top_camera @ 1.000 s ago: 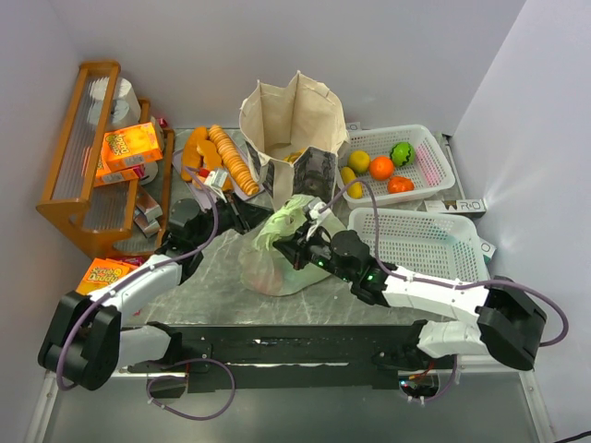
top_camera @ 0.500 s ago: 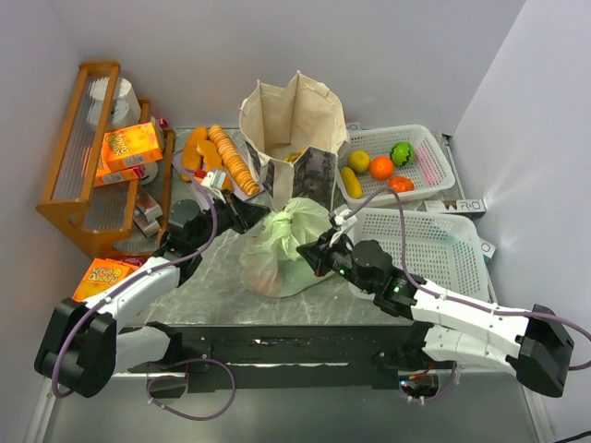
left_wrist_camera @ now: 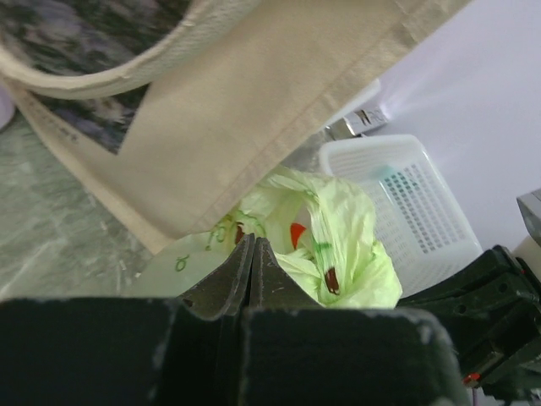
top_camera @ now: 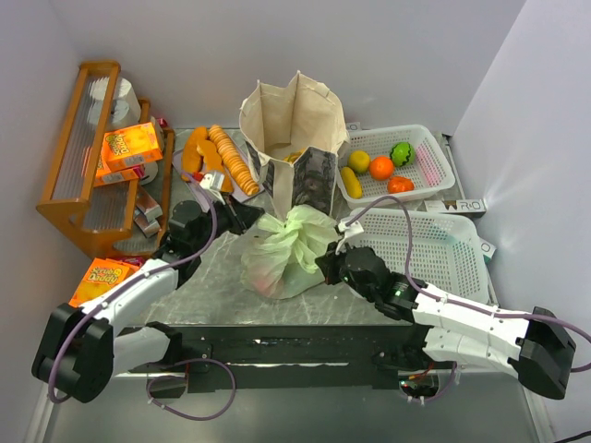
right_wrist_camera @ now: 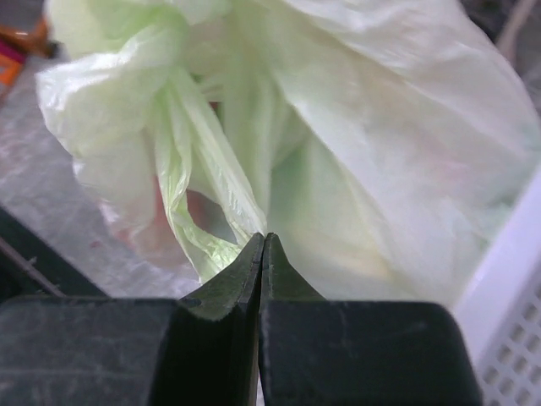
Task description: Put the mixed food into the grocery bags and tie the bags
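**Pale-green bag (top_camera: 284, 251) gathered at the neck, a pincer on each side**

It sits on the desk (top_camera: 217, 277), bulging, just in front of the canvas tote (top_camera: 294, 129). The right pincer (top_camera: 325, 261) is clenched on a twisted handle loop (right_wrist_camera: 190, 203). The left pincer (top_camera: 242, 220) is clenched too, but I cannot tell if it traps film. The film looks thin, soft, slippery and easily torn, so grip the bunched handles, not the belly. Its red and green print is unreadable.
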